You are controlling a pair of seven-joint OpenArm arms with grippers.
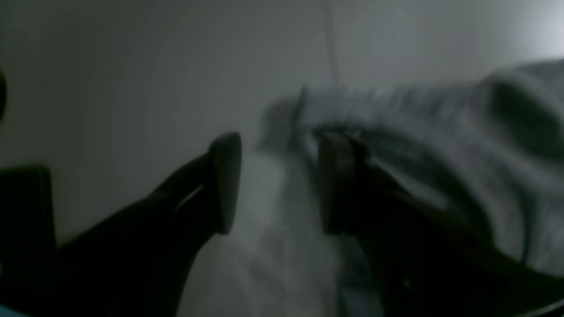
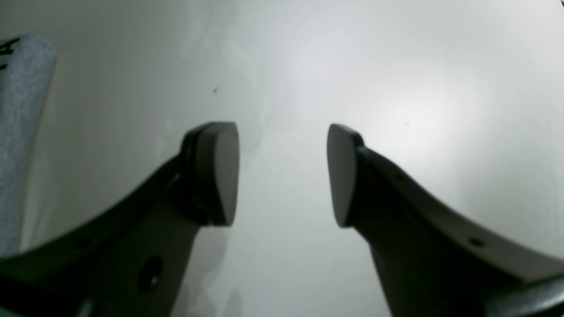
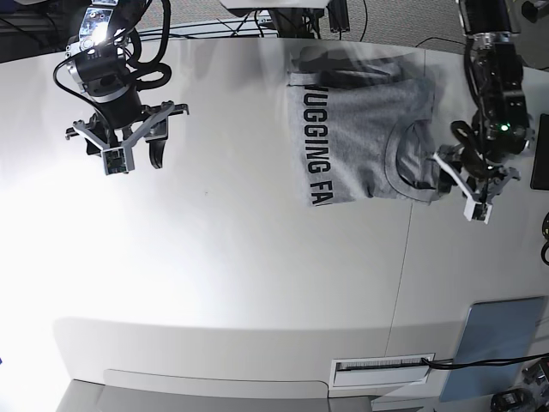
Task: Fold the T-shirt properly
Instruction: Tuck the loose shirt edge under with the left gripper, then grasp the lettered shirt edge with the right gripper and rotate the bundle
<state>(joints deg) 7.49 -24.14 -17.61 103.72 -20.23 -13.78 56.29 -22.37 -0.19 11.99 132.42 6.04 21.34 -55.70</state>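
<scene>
The heather-grey T-shirt (image 3: pixel 360 137) lies partly folded at the back right of the white table (image 3: pixel 240 257), black block lettering facing up along its left edge. My left gripper (image 3: pixel 459 176) is open at the shirt's right edge by the collar. In the left wrist view (image 1: pixel 277 185) one finger (image 1: pixel 337 180) is seen above the edge of the bunched grey fabric (image 1: pixel 440 132), and the other is clear of it. My right gripper (image 3: pixel 124 150) is open and empty, far left of the shirt. In the right wrist view (image 2: pixel 282 176) a strip of the shirt (image 2: pixel 22 132) shows at the left.
A blue-grey pad (image 3: pixel 493 339) lies at the front right. A white label slot (image 3: pixel 382 366) sits near the front edge. A black object (image 3: pixel 540 150) is at the right edge. Cables run along the back. A seam (image 3: pixel 403 257) crosses the table.
</scene>
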